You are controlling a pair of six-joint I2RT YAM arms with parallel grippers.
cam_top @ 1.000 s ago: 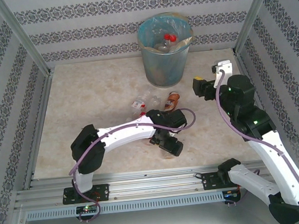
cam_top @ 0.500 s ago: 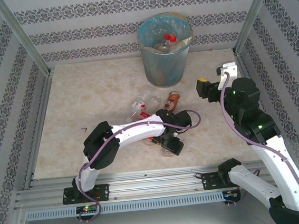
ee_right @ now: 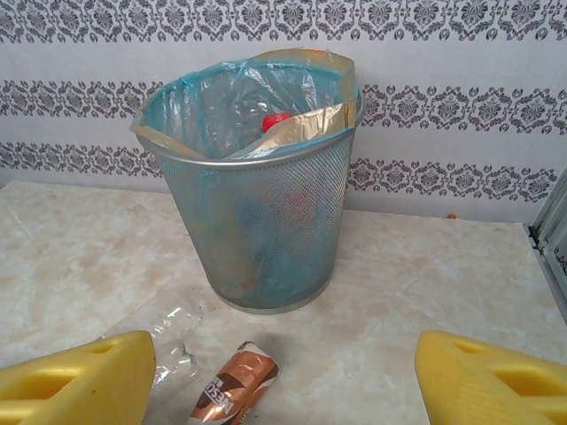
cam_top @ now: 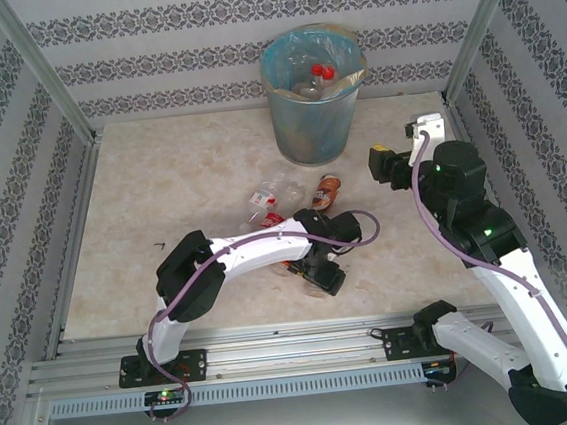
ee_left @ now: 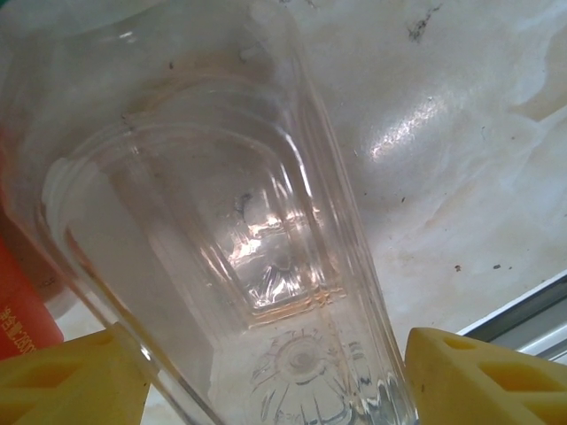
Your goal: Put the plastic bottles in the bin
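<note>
A clear plastic bottle (ee_left: pixel 239 221) lies on the table between my left gripper's (ee_left: pixel 275 381) yellow fingers (ee_left: pixel 469 376), which stand open on both sides of its base. In the top view that left gripper (cam_top: pixel 319 269) is low at the front centre. A red-labelled bottle (ee_left: pixel 22 310) lies right beside it. Further back lie a brown-labelled bottle (cam_top: pixel 327 191) (ee_right: pixel 232 390) and a clear one with a red label (cam_top: pixel 265 196). The mesh bin (cam_top: pixel 315 119) (ee_right: pixel 266 221) with its blue bag stands at the back, with red-capped bottles (cam_top: pixel 322 70) inside. My right gripper (cam_top: pixel 384 163) (ee_right: pixel 283 385) hangs open, facing the bin.
Patterned walls and metal posts close in the table on three sides. An aluminium rail (cam_top: pixel 277 349) runs along the near edge, and its edge (ee_left: pixel 532 319) lies close to the left gripper. Bare marble lies left of the bottles.
My left arm's elbow has swung right and forward, and its jaws have narrowed over the clear bottle. The right gripper drifted slightly right, then back.
</note>
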